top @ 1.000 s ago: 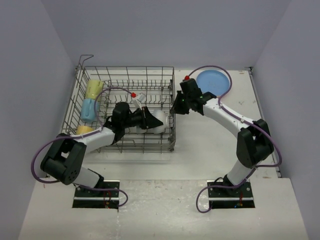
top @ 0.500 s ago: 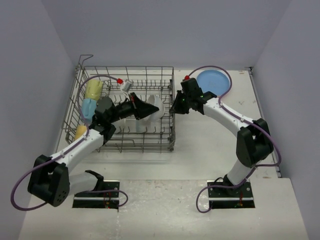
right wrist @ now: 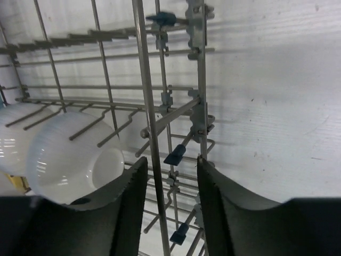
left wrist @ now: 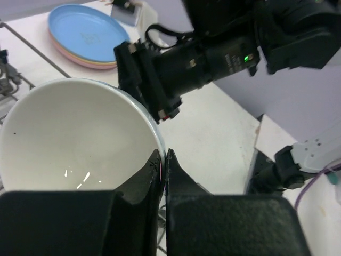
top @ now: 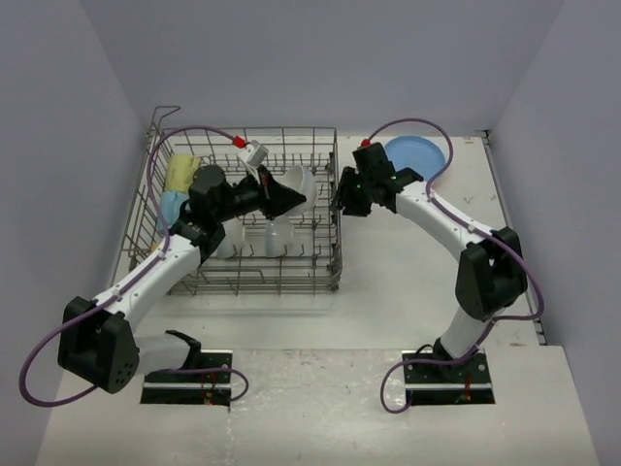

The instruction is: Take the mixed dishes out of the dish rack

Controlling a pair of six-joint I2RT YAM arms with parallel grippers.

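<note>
The left gripper pinches a white bowl by its rim, over the right side of the dish rack. The right gripper is a little open, empty. The plates sit by the far right corner of the table (done); mugs and a second bowl wait inside

text: none legible | labels: none legible | numbers: none legible
</note>
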